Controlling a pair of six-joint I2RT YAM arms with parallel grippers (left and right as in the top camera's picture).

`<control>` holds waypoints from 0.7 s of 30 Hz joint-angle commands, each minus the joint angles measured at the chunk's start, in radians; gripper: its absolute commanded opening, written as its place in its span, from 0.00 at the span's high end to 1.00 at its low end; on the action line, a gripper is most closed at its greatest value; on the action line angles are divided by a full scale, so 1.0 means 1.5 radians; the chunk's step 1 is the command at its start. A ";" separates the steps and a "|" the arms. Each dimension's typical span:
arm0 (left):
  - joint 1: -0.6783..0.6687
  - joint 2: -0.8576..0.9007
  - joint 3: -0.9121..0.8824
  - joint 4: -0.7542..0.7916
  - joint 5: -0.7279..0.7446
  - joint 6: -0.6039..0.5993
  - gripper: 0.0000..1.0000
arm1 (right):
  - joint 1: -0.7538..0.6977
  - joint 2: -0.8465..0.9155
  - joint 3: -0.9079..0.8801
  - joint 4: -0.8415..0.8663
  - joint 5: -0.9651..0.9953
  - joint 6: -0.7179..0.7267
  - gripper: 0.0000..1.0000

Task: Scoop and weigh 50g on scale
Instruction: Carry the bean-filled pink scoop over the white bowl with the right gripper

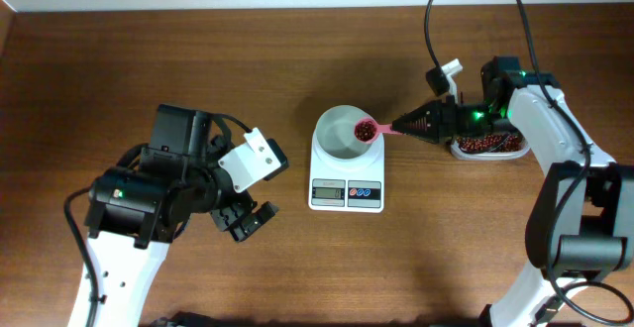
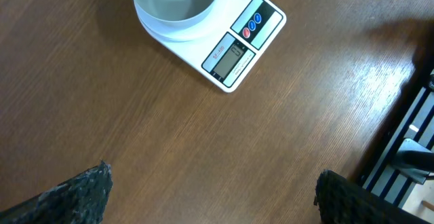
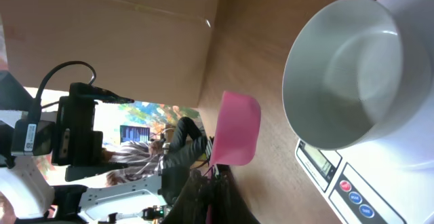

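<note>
The white scale (image 1: 347, 190) stands mid-table with its round white bowl (image 1: 339, 139) on top; the bowl's inside looks bare. My right gripper (image 1: 420, 124) is shut on the handle of a pink spoon (image 1: 368, 129), whose cup hangs over the bowl's right rim with dark red-brown beans (image 1: 365, 127) in it. In the right wrist view the spoon (image 3: 236, 129) shows from its back, beside the bowl (image 3: 342, 71), so its load is hidden there. My left gripper (image 1: 248, 220) hangs open over bare table left of the scale (image 2: 241, 34), one finger (image 2: 74, 197) at each lower corner.
A clear plastic tub (image 1: 487, 147) with more beans sits at the right, under my right arm. The brown wooden table (image 1: 119, 59) runs out to the left and back. A dark frame (image 2: 407, 149) borders the table in the left wrist view.
</note>
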 commanded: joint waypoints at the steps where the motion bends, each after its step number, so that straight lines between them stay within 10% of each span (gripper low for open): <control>1: 0.002 0.000 -0.003 0.001 0.014 0.013 0.01 | 0.005 0.004 0.001 0.014 0.006 0.002 0.96; 21: 0.002 0.000 -0.003 0.001 0.014 0.013 0.01 | 0.005 0.004 0.001 0.190 0.022 0.007 0.96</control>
